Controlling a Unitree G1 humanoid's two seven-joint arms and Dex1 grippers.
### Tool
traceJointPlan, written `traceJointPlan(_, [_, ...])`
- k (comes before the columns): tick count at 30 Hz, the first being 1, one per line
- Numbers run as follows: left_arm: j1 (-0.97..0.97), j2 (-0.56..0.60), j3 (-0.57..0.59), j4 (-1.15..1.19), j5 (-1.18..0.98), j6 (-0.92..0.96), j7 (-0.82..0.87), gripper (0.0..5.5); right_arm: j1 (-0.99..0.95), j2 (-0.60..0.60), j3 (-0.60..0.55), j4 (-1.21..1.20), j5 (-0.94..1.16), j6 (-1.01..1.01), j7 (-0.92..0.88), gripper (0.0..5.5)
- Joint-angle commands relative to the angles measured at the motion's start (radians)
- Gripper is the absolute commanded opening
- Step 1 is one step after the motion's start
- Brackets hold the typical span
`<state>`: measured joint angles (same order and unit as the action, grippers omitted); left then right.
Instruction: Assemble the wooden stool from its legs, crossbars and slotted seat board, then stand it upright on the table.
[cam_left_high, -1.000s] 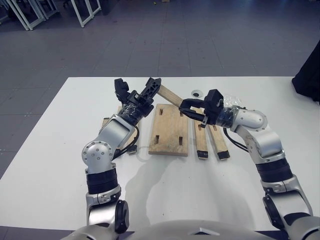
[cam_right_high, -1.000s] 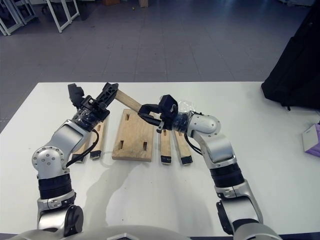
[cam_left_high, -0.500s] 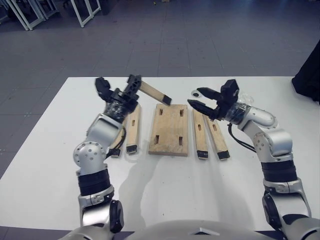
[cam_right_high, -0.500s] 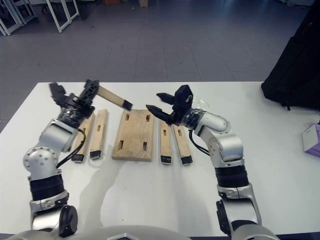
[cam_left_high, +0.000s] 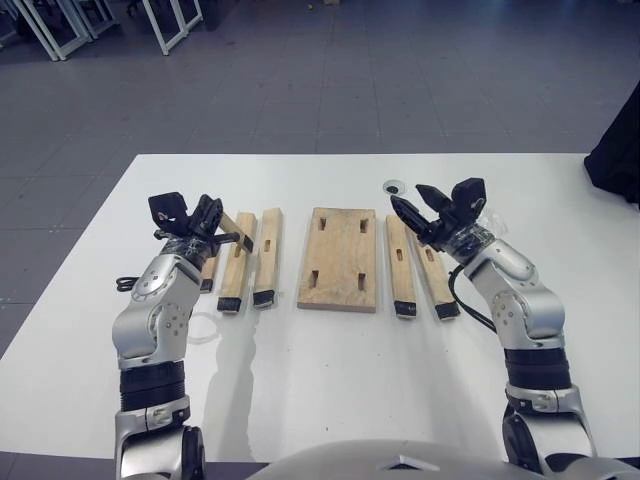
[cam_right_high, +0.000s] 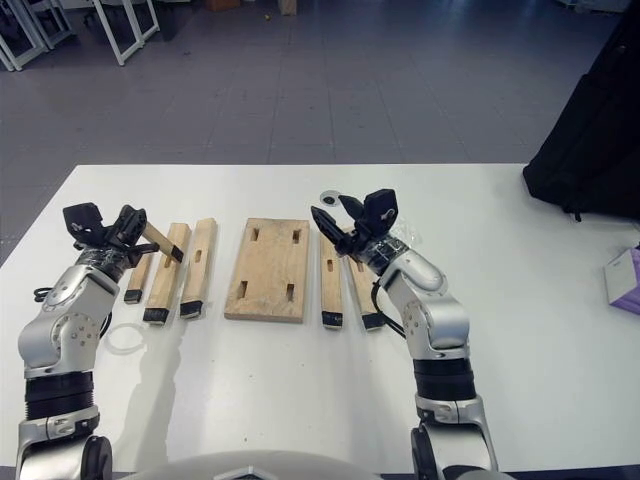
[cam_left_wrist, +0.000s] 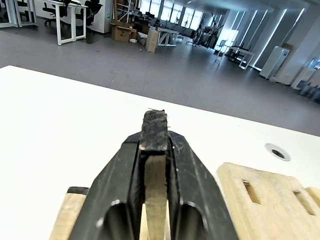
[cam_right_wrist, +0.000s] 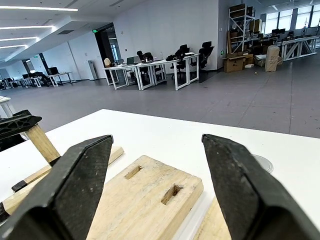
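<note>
- So far nothing is joined: the seat (cam_left_high: 339, 258) lies flat mid-worktop (cam_left_high: 330, 370), slots up, with three sticks (cam_left_high: 267, 256) flat to its left and two legs (cam_left_high: 400, 262) flat to its right.
- By my reading, the step in hand is carrying a bar away from the seat to lay it with the left sticks, so the task is at its very start.
- Left hand (cam_right_high: 133, 229) is clamped tight on a bar (cam_right_high: 162, 243), which has a black end cap.
- It holds the bar slanted, clear of the worktop, above the far ends of the left sticks.
- From the left wrist, both fingers (cam_left_wrist: 125, 170) press the bar's sides, with the capped end poking out past them toward the seat.
- Right hand (cam_left_high: 406, 198) is spread wide and holds nothing; it hangs over the far ends of the two right legs, near the seat's far right corner, touching none of them.
- From the right wrist, the fingers (cam_right_wrist: 75, 190) stand well apart, with the seat's slots seen between them.
- Next, I judge the bar must be lowered and let go by the left sticks.
- Probably the free right hand should later close on a leg or steady the seat, so that part does not slide when a bar goes in.
</note>
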<state>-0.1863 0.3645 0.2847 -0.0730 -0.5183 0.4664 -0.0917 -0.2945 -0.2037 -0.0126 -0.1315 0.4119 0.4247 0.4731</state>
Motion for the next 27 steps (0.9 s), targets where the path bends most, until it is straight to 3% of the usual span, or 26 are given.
traceJointPlan(1, [0.009, 0.0, 0.014, 0.009, 0.046, -0.021, 0.001, 0.44, 0.037, 0.005, 0.018, -0.04, -0.008, 0.009, -0.014, 3.27])
traceJointPlan(27, [0.026, -0.069, 0.047, -0.066, 0.066, -0.051, -0.028, 0.44, 0.046, -0.019, 0.048, -0.044, -0.036, 0.015, -0.013, 3.27])
